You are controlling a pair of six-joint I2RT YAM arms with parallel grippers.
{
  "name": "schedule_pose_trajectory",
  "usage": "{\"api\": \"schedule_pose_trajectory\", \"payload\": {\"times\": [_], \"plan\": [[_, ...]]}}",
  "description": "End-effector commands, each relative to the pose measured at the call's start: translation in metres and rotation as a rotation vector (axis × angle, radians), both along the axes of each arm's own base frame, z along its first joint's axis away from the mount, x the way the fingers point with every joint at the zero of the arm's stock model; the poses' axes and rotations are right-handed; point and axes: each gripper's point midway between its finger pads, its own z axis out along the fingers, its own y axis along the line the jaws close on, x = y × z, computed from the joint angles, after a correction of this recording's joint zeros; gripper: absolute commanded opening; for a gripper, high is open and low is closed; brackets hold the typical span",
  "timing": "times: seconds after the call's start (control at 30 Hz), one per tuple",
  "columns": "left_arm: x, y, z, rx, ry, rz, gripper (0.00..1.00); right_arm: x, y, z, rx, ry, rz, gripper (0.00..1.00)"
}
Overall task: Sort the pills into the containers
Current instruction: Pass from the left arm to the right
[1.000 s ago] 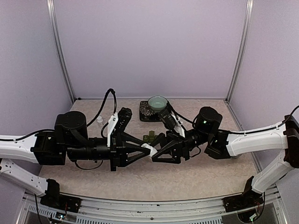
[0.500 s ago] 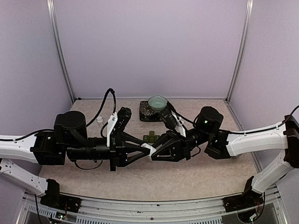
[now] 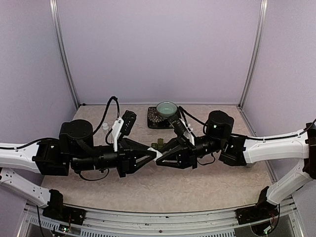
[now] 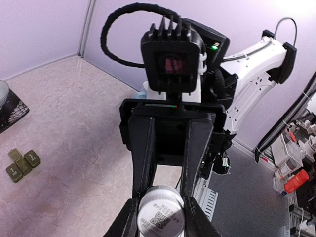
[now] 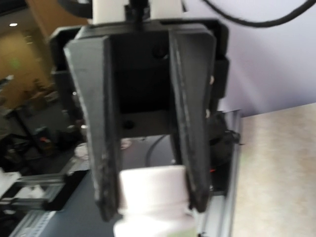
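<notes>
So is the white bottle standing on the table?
No, it's in the air: the left claw and right claw both pinch the white bottle.

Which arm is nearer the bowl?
Right. The right arm has its wrist just on the near side of the bowl; the left arm lies farther off, toward the left.
</notes>
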Motion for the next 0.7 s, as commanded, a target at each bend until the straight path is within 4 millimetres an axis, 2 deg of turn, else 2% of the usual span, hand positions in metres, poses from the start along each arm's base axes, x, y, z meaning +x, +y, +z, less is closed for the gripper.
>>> {"api": "schedule_pose_trajectory", "payload": {"times": [0.0, 0.13, 0.17, 0.33, 0.43, 0.5, 0.67], "plan": [[0.024, 0.006, 0.009, -0.060, 0.108, 0.172, 0.31, 0.017, 0.003, 0.006, -0.007, -0.062, -0.144, 0.18], [0.029, 0.010, 0.013, -0.096, 0.173, 0.218, 0.38, 0.032, -0.001, 0.005, -0.017, -0.106, -0.258, 0.17], [0.028, 0.009, 0.014, -0.101, 0.179, 0.216, 0.43, 0.034, -0.002, 0.005, -0.016, -0.111, -0.275, 0.17], [0.027, 0.012, 0.022, -0.103, 0.149, 0.210, 0.77, 0.029, -0.005, 0.007, -0.009, -0.096, -0.258, 0.17], [0.026, 0.015, 0.031, -0.099, 0.062, 0.185, 0.95, 0.020, -0.003, 0.006, -0.008, -0.064, -0.200, 0.17], [0.022, 0.012, 0.035, -0.084, -0.001, 0.142, 0.99, 0.013, -0.001, 0.005, -0.005, -0.046, -0.158, 0.17], [0.010, 0.004, 0.039, -0.059, -0.115, 0.042, 0.98, -0.006, 0.002, 0.012, 0.029, -0.004, -0.048, 0.18]]}}
